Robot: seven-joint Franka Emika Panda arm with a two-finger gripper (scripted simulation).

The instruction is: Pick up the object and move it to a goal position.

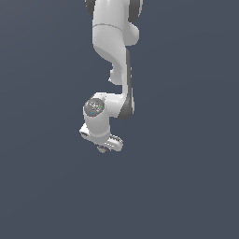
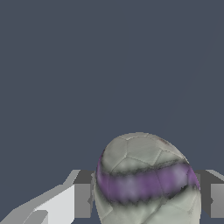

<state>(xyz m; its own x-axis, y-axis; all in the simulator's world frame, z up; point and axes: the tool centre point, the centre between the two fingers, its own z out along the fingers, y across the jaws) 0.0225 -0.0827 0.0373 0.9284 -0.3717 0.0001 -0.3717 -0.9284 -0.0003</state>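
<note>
The ball (image 2: 144,175) is greyish-white with a purple stripe around it. In the wrist view it sits between my two fingers (image 2: 83,199), which press against both of its sides. My gripper (image 2: 146,203) is shut on the ball. In the exterior view the white arm reaches down from the top, and the gripper (image 1: 103,148) is mostly hidden under the hand. Only a small purple-grey bit of the ball (image 1: 101,150) peeks out below the hand. I cannot tell whether the ball touches the floor or hangs above it.
A flat dark blue-grey floor (image 1: 186,186) fills both views. Nothing else shows on it. No goal marker is in view.
</note>
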